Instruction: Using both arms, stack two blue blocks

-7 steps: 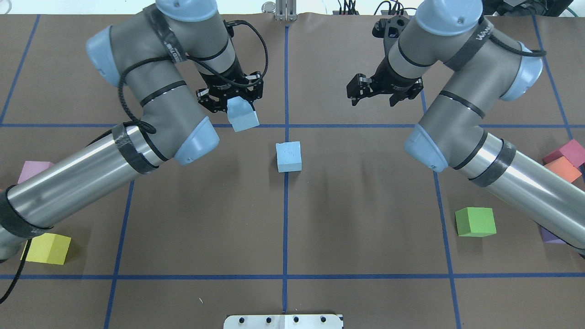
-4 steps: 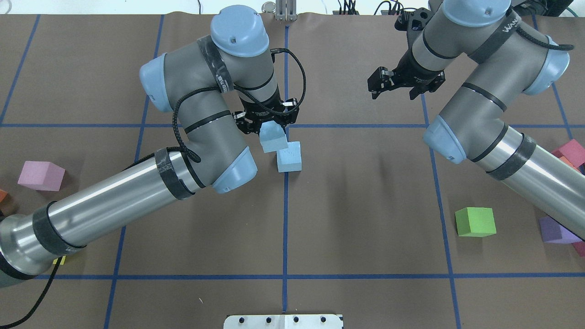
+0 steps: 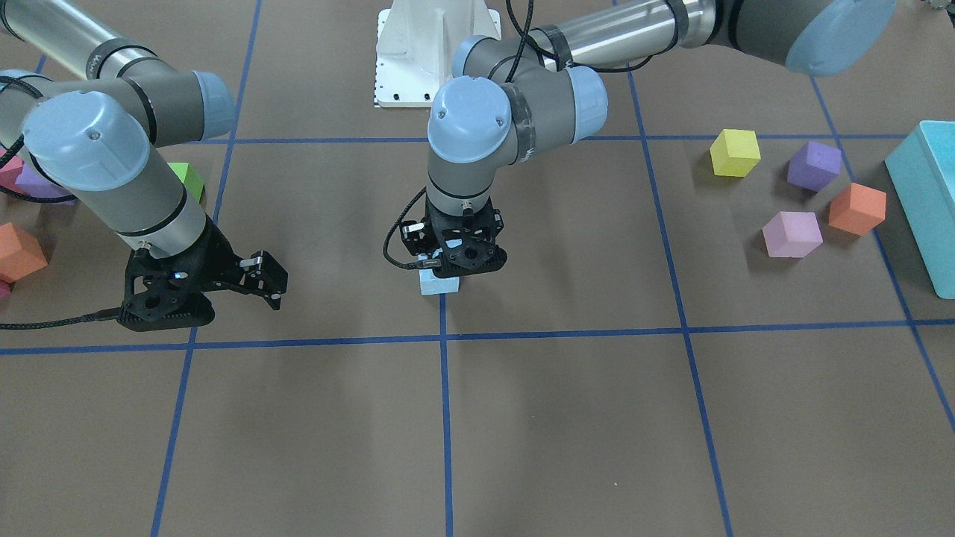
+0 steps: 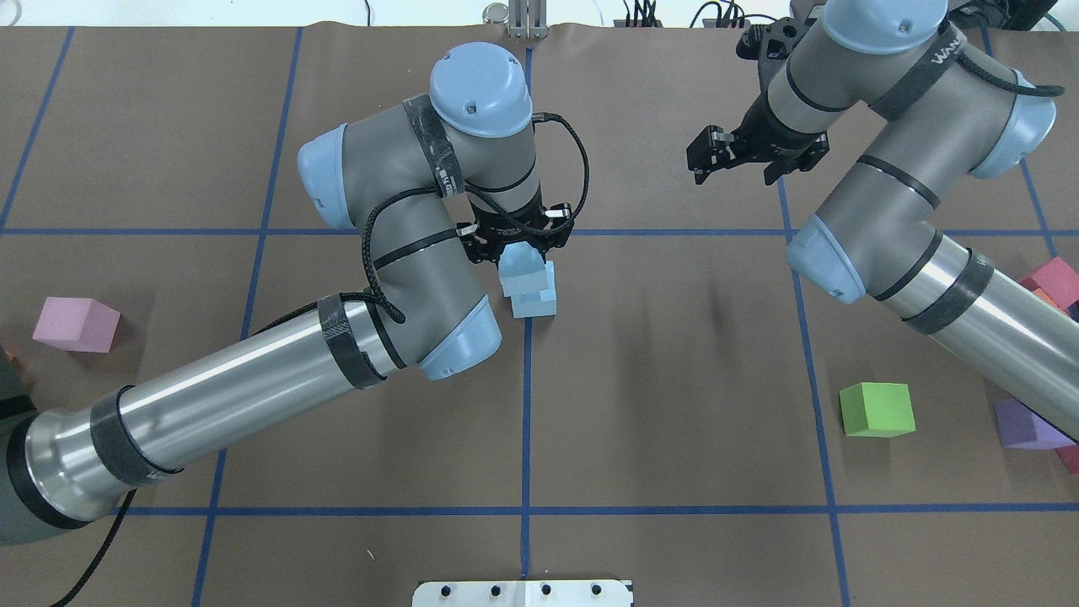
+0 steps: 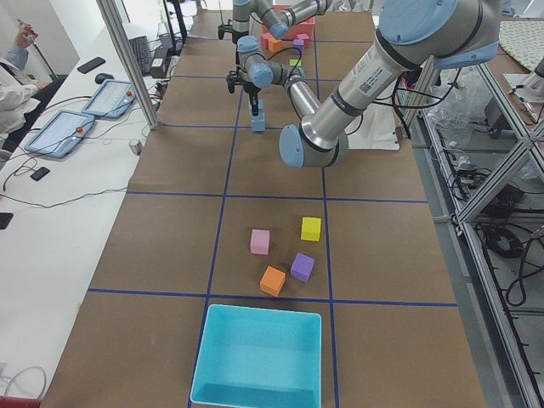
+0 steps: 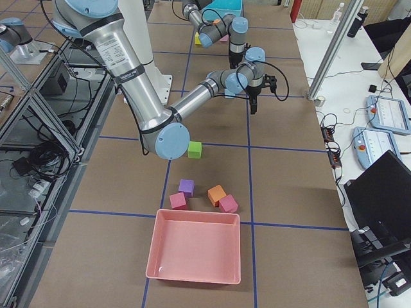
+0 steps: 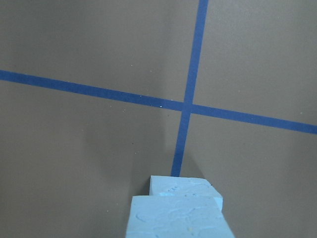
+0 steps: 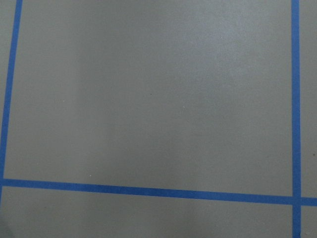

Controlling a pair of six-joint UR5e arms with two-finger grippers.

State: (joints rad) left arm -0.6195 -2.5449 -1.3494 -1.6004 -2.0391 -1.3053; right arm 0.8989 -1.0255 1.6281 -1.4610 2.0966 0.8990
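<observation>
My left gripper (image 4: 518, 250) is shut on a pale blue block (image 4: 521, 270) and holds it just over the second blue block (image 4: 537, 302), which lies on the table's centre line. The held block overlaps the lower one but sits offset towards the far left. The left wrist view shows the held block (image 7: 178, 218) in front and the lower block (image 7: 187, 185) just beyond it. In the front-facing view a blue block (image 3: 439, 286) shows under the left gripper (image 3: 452, 262). My right gripper (image 4: 732, 166) is open and empty, over bare table at the far right.
A green cube (image 4: 877, 410) and a purple cube (image 4: 1018, 424) lie at the right, a pink cube (image 4: 76, 324) at the left. A turquoise bin (image 3: 925, 201) and several coloured cubes stand on the robot's left side. A pink tray (image 6: 196, 253) stands at its right end.
My left arm has carried the blue block right and nearer, from clear of the table block to partly over it. My right gripper has drawn back towards the far right, still open.
</observation>
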